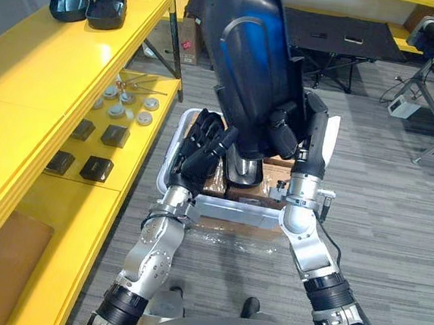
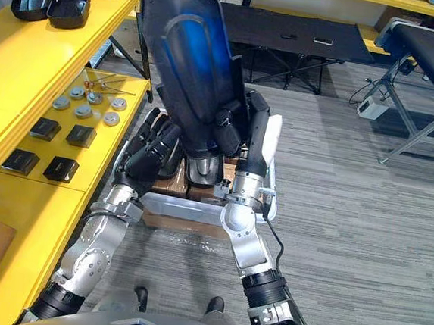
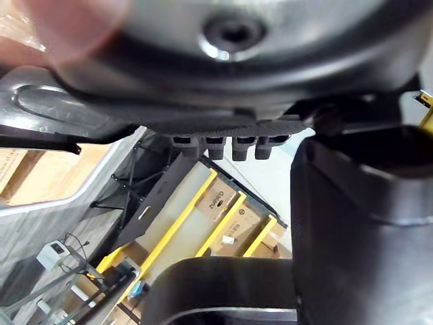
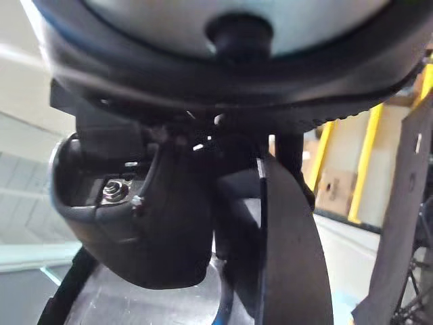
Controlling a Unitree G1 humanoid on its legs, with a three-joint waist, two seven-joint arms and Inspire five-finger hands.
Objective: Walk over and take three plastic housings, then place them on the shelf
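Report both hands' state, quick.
Left hand: open, fingers free beside the black housing.
Right hand: shut on the black housing, at its lower edge.

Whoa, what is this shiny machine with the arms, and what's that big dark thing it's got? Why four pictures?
It is a walking robot with two silver arms and dark hands. Two pictures come from cameras in its head, looking down; the other two from its wrists, very close up. The big plastic housing is held up by its right hand alone: the left hand is open beside it, the right hand curls round its edge. Below is a bin on the floor. On its left is a yellow shelf with more housings and small black boxes.
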